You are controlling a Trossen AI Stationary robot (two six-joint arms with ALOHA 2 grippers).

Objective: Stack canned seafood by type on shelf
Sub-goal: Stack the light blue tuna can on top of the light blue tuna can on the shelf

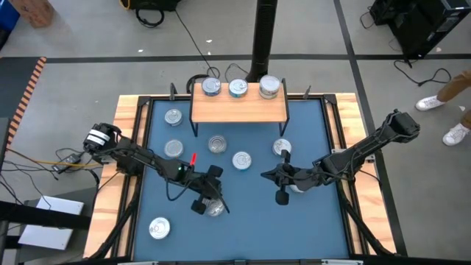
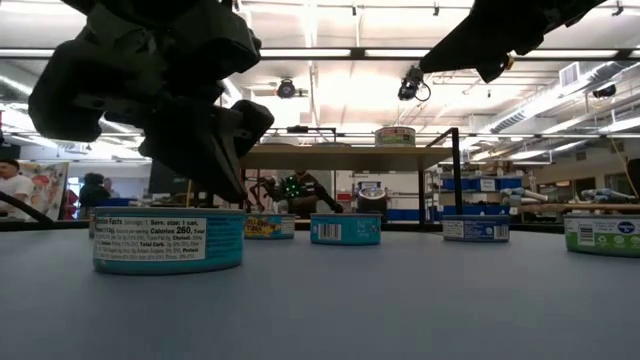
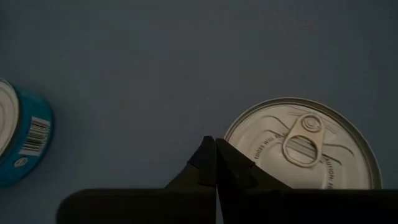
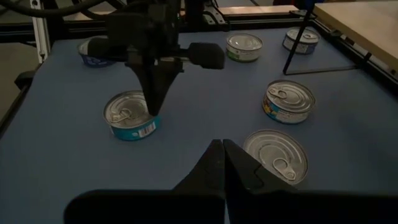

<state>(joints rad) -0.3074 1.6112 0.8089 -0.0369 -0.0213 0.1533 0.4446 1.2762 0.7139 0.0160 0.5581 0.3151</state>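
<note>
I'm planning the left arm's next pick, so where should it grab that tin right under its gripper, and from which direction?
Probably from straight above, fingers opened across the round side wall. The tin lies flat on the blue mat, pull-tab lid up, so its low wall is the only part two fingers can pinch. The left gripper hangs over its edge with fingers shut; it would need to open and centre first.

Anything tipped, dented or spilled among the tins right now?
Nothing stands out. The tins on the blue mat all sit flat, tops up, and four rest on the shelf. Both grippers, left and right, are shut and empty above tins.
</note>
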